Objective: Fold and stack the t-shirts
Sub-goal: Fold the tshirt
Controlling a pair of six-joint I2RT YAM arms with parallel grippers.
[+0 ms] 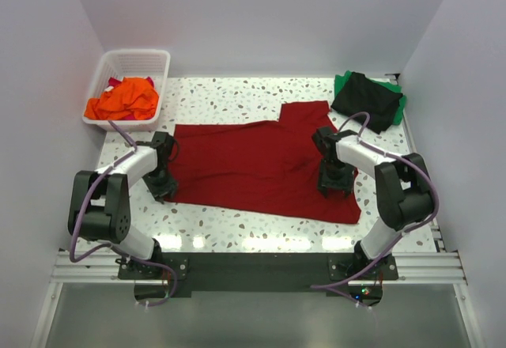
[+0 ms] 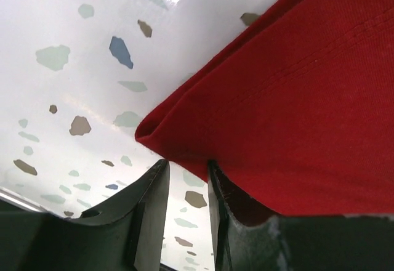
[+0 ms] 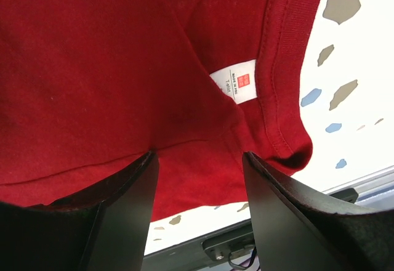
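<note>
The left gripper [image 2: 188,166], barely parted at the dark red t-shirt's [image 1: 261,166] hem, and the gaping right gripper [image 3: 198,155] are needing deep, level pinches.

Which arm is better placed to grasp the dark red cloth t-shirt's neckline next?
Probably right. The right gripper hangs open over the dark red cloth t-shirt at its neckline, beside the white label; the left gripper sits at the opposite edge.

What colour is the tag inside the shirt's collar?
The tag is white with a small red logo, clearest in the right wrist view.
</note>
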